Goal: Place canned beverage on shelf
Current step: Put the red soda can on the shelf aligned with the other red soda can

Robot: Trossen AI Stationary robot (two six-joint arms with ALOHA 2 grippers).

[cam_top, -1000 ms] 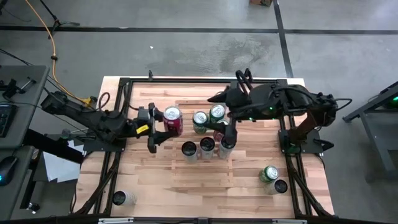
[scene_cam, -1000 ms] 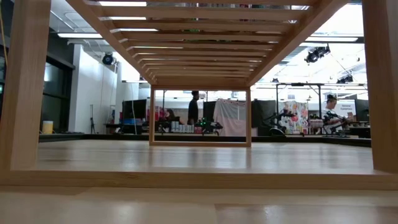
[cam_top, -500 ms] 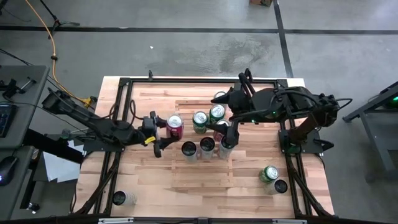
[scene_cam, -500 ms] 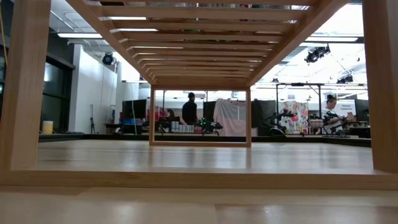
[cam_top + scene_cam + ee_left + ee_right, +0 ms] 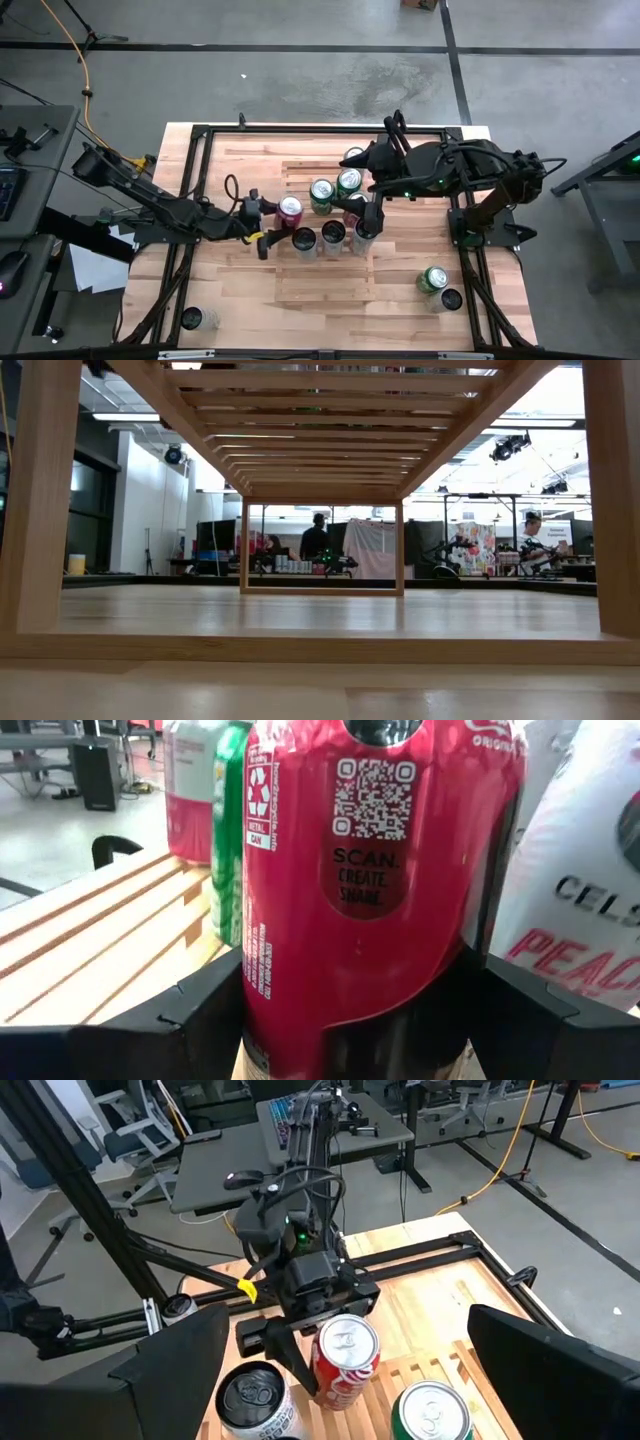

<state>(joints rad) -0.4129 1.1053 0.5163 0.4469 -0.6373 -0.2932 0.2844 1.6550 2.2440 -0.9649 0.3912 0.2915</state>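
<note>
Placement step underway: left hand [image 5: 262,222] is gripping the red can [image 5: 289,210] and setting it among the others on the shelf [image 5: 300,290].
The can is standing upright on the slats, just left of the green cans [image 5: 322,193] and beside a white can [image 5: 304,241]; next the fingers [image 5: 200,1010] need to spread and back away leftward without tipping it. The right hand [image 5: 368,218] is hovering wide and empty over the row's right end.

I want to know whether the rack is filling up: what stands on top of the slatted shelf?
On the shelf stand several upright cans: the red can between the left gripper fingers, green cans and dark-topped ones. The right gripper covers whatever lies beneath it.
</note>
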